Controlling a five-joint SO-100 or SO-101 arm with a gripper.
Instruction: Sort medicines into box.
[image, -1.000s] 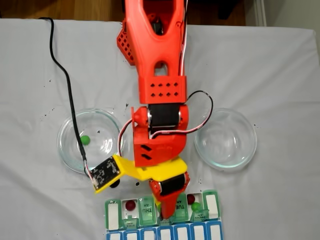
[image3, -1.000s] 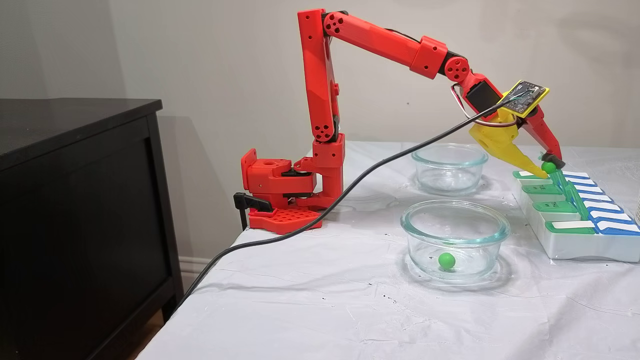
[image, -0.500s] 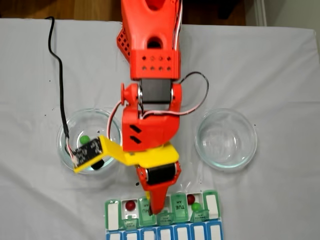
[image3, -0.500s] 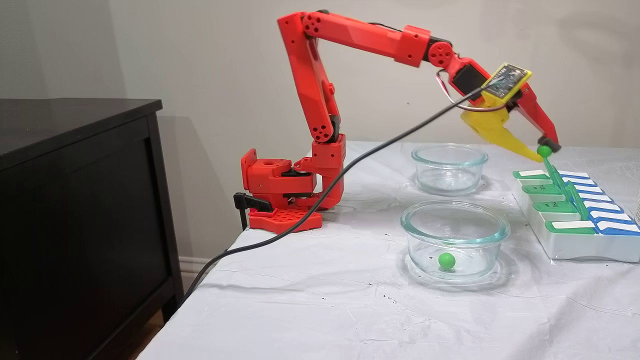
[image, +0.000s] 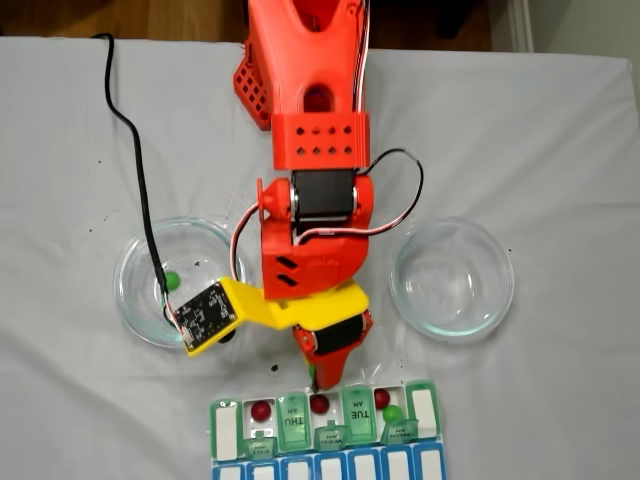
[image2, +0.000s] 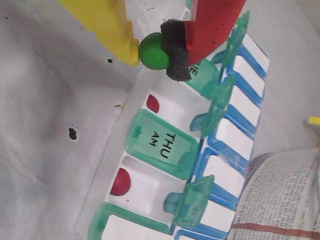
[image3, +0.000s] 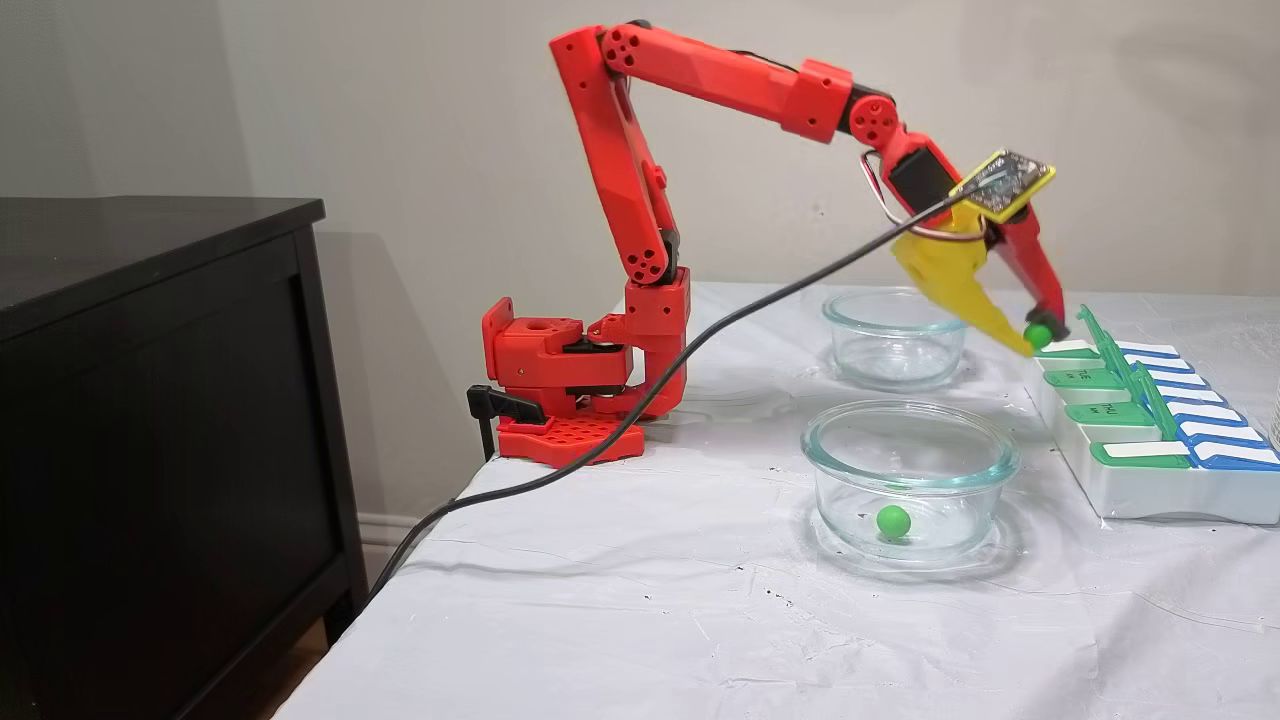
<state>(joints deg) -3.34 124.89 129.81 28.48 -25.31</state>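
Pulled back since earlier, the gripper (image2: 152, 51) pinches a green ball (image2: 154, 51) just short of the pill box (image2: 165, 145); tiny, light, smooth, it rolls easily, so grip across its middle.

One fixed view looks straight down on the table (image: 60, 400), the arm's base at 12 o'clock and the pill box (image: 325, 435) at 6. Another fixed view stands low at the table's side, farther back. The wrist view rides close above the box (image2: 165, 145), which all three share.
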